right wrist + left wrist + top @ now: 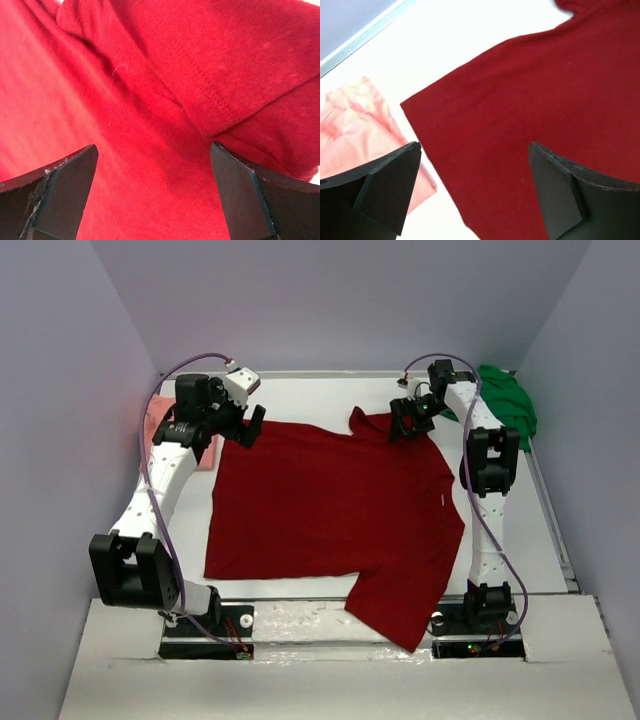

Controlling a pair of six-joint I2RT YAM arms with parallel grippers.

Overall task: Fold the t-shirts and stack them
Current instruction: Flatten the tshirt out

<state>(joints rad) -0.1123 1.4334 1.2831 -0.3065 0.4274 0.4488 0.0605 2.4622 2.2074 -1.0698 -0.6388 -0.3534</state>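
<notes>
Salmon-pink t-shirt (pixel 157 427), far left, partly hidden by the left arm (pixel 165 478). Left gripper (pixel 250 427), fingers spread wide and empty, over the far-left corner of the dark red t-shirt (pixel 330 510), spread mid-table. Right gripper (pixel 408 426), likewise wide and empty, over its far-right part. Bright green t-shirt (pixel 512 405), bunched far right behind the right arm (pixel 490 475).
</notes>
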